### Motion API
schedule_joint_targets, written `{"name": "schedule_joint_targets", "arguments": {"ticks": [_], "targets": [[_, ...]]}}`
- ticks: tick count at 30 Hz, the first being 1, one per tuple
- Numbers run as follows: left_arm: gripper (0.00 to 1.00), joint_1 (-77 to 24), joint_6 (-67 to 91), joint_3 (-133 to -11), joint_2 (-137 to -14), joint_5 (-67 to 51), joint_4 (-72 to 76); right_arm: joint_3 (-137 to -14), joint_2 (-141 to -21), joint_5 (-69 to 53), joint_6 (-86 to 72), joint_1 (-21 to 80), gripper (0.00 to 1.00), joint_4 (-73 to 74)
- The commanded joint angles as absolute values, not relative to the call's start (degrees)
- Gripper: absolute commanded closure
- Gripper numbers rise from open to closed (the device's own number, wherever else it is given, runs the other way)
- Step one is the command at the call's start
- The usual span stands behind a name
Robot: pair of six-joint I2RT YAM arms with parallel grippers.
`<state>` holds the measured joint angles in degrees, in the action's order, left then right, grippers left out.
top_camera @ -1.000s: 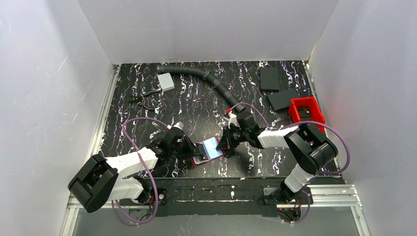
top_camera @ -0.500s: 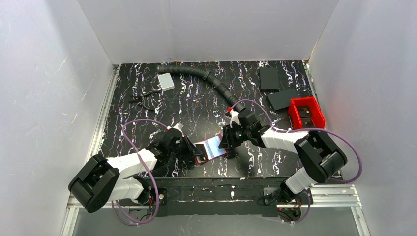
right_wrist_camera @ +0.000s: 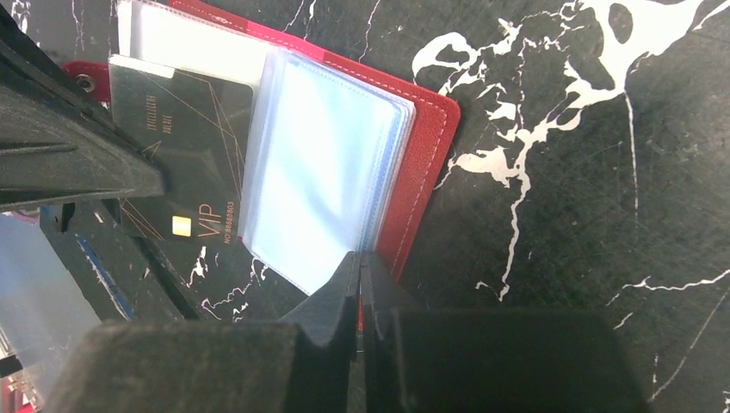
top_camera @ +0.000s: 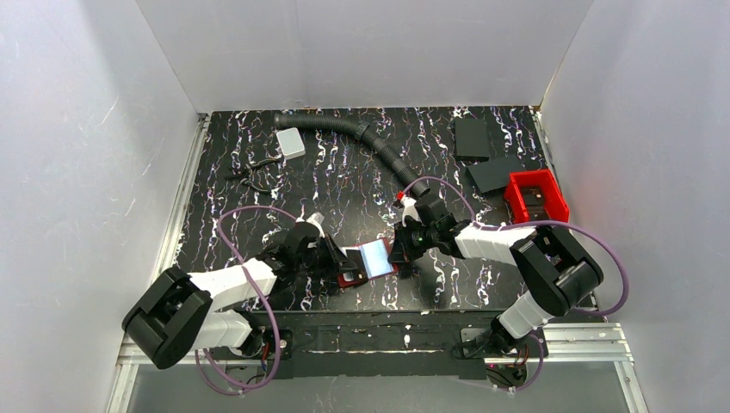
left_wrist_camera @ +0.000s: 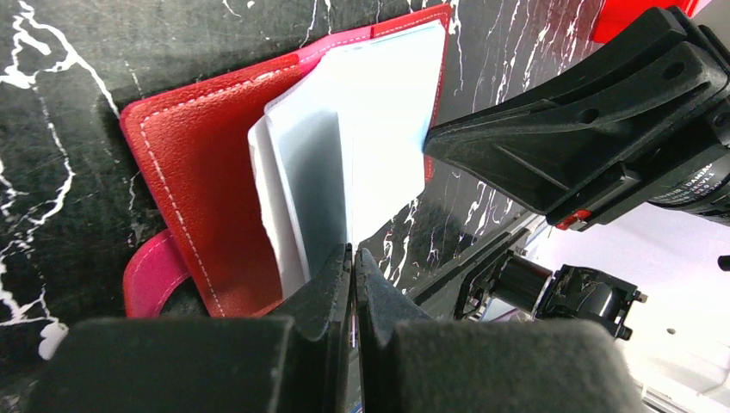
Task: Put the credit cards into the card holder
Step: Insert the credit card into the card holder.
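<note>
Right wrist | 1 card holder | 1 credit card (dark) | left tool, right tool: closed, hold unclear

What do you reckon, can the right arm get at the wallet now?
Probably yes: the right fingers sit shut at the edge of the clear sleeves in the open wallet, with nothing between; the left fingers stand on the far side.

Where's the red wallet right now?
In the top view, the red wallet lies open at front centre, between the left pincer and the right pincer.
</note>
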<state>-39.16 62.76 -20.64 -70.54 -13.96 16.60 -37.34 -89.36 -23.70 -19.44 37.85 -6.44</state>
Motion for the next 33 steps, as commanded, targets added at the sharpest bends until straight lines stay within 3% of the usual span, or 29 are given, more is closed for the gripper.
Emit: {"name": "schedule_joint_targets", "arguments": {"ticks": [1, 33], "targets": [[1.0, -38.9, 61.8, -22.4, -72.2, -15.9, 18.5, -37.6, -90.0, -20.3, -18.3, 37.7, 0.91, -5.4], [1.0, -35.2, 60.7, -21.3, -81.5, -22.9, 26.5, -37.1, -90.5, -21.0, -18.6, 37.7, 0.92, -5.7]]}}
